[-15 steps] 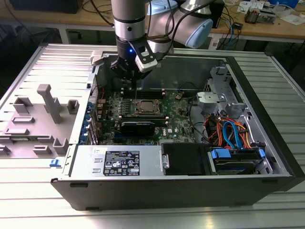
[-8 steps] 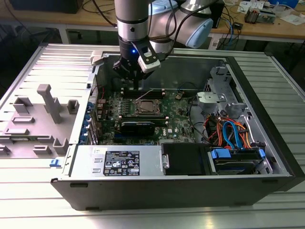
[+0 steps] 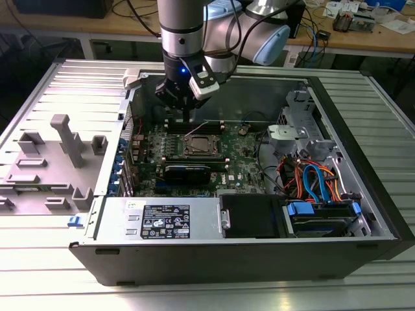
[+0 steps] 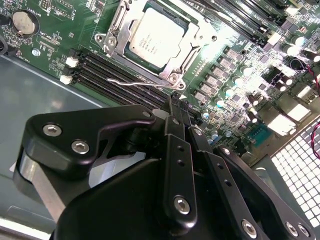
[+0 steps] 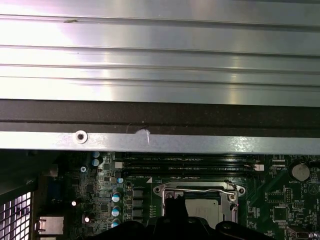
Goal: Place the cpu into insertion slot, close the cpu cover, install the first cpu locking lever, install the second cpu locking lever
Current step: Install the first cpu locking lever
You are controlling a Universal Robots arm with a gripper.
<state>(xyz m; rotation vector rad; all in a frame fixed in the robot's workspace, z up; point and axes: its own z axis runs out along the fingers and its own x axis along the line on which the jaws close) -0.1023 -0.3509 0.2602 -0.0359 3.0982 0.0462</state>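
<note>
The gripper [image 3: 186, 118] hung tip-down inside the open case [image 3: 363, 168], its fingers [image 4: 171, 107] drawn together into one narrow blade with nothing seen between them. In the exterior view the tip stood over the memory slots [image 4: 107, 67], on the far side of the slot [image 4: 172, 76]. So the work lay just to the near side of the gripper and a shade toward the exterior view's right, close by but not touching as far as I could tell. Between the tip and the slot ran a thin wire lever [image 4: 132, 81]. Its long axis lay left to right in the exterior view, parallel to the memory slots and along the slot's far edge, and its curled free end rested out over those slots. In the exterior view it seemed to rise at a slant off the board [image 4: 50, 45], so I judged it not latched down. The tip stood nearer the lever's hinged end, at the slot's corner, than its free end. The cpu [image 4: 155, 37] sat flat in the slot, its grey top showing through the square window of the cover [image 4: 199, 36]. The cover lay down over it, so seating looked done, but not closing. How the lever on the slot's near edge stood, I could not tell.
</note>
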